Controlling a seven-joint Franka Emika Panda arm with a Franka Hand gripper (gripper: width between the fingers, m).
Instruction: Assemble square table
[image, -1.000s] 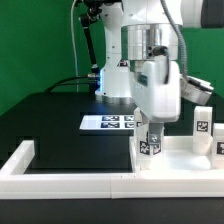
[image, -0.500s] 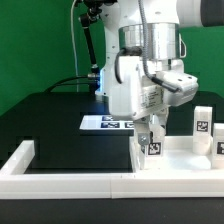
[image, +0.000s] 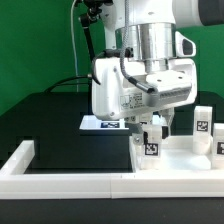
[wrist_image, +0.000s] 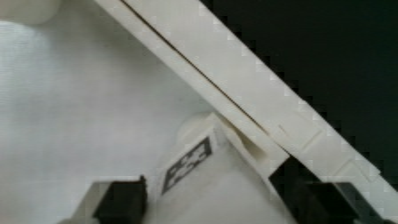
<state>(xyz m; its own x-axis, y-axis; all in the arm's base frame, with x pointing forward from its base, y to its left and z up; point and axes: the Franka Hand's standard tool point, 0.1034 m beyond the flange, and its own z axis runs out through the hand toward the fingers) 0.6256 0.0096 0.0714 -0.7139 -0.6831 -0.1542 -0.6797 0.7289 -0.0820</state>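
Note:
The white square slab (image: 180, 160) lies flat at the exterior view's right, against the front border wall. One short white leg block (image: 152, 142) with a tag stands upright on its near left corner. My gripper (image: 152, 128) comes down from above and is shut on this leg, a finger on each side. In the wrist view the leg (wrist_image: 214, 170) with its tag sits between my two dark fingers (wrist_image: 121, 200), above the slab (wrist_image: 71, 100). Two more leg blocks (image: 202, 120) (image: 221, 142) stand at the far right.
The marker board (image: 100, 123) lies on the black table behind the slab. The low white border wall (image: 60, 180) runs along the front and turns back at the left (image: 20, 155); it shows as a diagonal strip in the wrist view (wrist_image: 231, 80). The arm's base stands behind.
My wrist has turned about its vertical axis while staying over the leg block on the slab's corner. The leg and slab stay in the same place.

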